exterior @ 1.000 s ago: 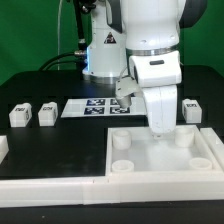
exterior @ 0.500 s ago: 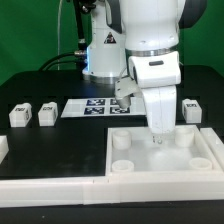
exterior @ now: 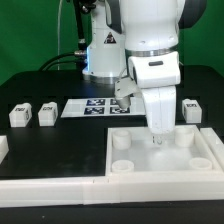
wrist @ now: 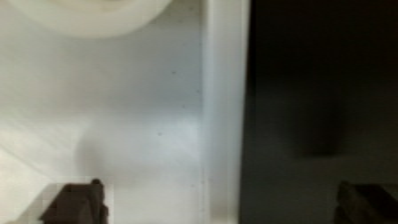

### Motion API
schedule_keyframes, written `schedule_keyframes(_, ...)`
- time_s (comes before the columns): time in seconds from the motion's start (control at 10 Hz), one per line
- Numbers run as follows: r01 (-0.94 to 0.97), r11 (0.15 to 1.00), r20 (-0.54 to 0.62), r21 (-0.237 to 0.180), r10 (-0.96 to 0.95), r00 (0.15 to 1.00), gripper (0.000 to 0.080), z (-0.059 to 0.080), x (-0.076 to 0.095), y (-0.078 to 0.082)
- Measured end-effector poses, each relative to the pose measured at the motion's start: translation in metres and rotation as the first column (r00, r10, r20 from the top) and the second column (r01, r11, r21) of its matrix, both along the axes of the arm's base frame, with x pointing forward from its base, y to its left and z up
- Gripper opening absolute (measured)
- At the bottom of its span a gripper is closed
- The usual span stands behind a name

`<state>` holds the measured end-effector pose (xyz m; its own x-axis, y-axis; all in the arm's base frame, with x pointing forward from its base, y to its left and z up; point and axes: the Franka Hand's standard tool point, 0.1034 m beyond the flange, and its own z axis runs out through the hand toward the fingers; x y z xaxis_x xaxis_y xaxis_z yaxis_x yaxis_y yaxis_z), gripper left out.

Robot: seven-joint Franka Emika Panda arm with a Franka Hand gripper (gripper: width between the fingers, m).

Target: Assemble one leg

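Three white legs with marker faces stand on the black table: two at the exterior view's left (exterior: 20, 115) (exterior: 46, 114) and one at its right (exterior: 192, 109). My gripper (exterior: 157, 139) is down at the far rim of the large white tray (exterior: 200, 160), not far from the right-hand leg. In the wrist view the gripper (wrist: 222, 205) is open and empty. Its dark fingertips (wrist: 75, 203) stand wide apart on either side of the tray's rim (wrist: 222, 100), one over the white tray floor and one over the black table. A round corner socket (wrist: 107, 12) shows at the edge.
The marker board (exterior: 95, 107) lies behind the tray, near the robot base. A white block (exterior: 3, 147) shows at the exterior view's left edge. A long white rail (exterior: 50, 185) runs along the table's front. Round sockets (exterior: 121, 141) sit in the tray's corners.
The gripper has opened wide above the tray's far rim. The legs and the tray have not moved.
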<state>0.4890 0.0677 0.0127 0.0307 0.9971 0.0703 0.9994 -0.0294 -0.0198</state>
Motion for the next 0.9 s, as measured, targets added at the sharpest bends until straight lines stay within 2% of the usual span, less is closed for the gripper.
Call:
schedule_keyframes(0.1,0.027,1.0,0.012,-0.005,-0.027,1.0,0.0649,0.011,0.001,-0.001)
schedule_keyframes(0.2,0.097,0.995,0.015,-0.015,-0.097,0.995,0.0649,0.029,-0.002,0.003)
schedule_keyframes(0.3,0.172,0.985,0.027,-0.021,-0.172,0.985,0.0649,0.047,-0.008,0.012)
schedule_keyframes(0.4,0.214,0.977,0.033,-0.025,-0.213,0.976,0.0649,0.059,-0.017,0.024)
schedule_keyframes(0.6,0.464,0.886,0.026,-0.019,-0.464,0.886,0.0649,0.067,-0.027,0.05)
schedule_keyframes(0.7,0.577,0.817,0.019,-0.017,-0.576,0.817,0.0649,0.066,-0.028,0.055)
schedule_keyframes(0.9,0.704,0.71,0.007,-0.017,-0.704,0.711,0.0649,0.066,-0.028,0.053)
